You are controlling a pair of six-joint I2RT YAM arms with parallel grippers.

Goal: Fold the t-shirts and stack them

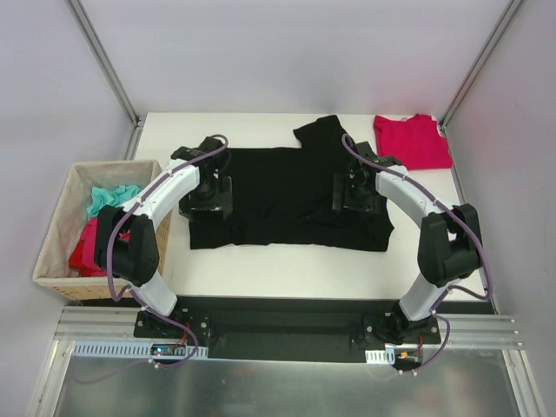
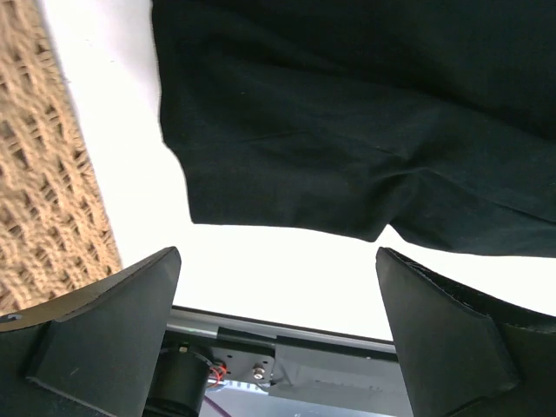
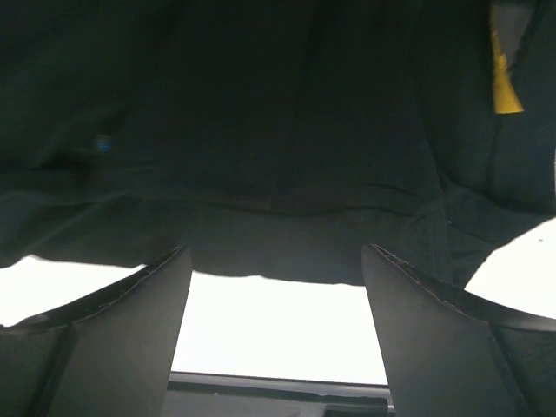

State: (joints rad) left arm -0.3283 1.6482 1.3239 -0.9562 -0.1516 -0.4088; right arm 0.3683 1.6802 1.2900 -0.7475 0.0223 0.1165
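The black shirt [image 1: 287, 195] lies spread flat across the middle of the table [image 1: 287, 265]. The red shirt [image 1: 412, 141] lies at the table's upper right corner. The left claw [image 1: 208, 205] hangs over the black shirt's left edge and the right claw [image 1: 352, 201] over its right side. Both stand wide, gripping nothing. A basket [image 1: 53, 228] holding cloth stands at the left.

Bright, even light; glaring whites, murky wrist views.

white table [image 1: 295, 271] between plain grey walls [image 1: 261, 52], evenly lit.
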